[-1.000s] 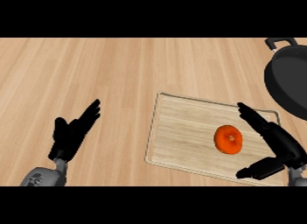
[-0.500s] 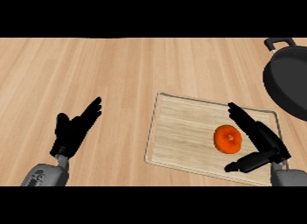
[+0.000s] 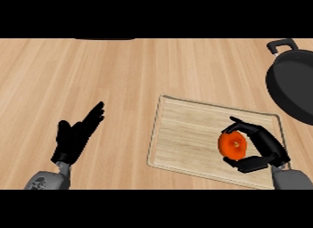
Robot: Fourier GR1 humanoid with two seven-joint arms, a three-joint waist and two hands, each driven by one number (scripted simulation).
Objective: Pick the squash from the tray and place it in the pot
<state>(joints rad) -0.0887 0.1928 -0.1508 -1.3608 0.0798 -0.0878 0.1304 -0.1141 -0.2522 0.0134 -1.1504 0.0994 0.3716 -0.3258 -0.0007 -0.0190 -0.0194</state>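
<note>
Right robot hand point(image 3: 261, 149) is curling round the squash point(image 3: 232, 145) on the tray point(image 3: 185, 133); smooth, rounded, likely slippery, so cupping its middle looks wisest.

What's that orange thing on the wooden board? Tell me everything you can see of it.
It is the squash: a small, round, bright orange thing with a smooth skin and a darker spot near its middle. It lies on the pale wooden tray, in the tray's right half. The right hand is curled round it, black fingers over its top and thumb below, leaving its right side in view. The dark pot lies beyond, apart from it.
</note>
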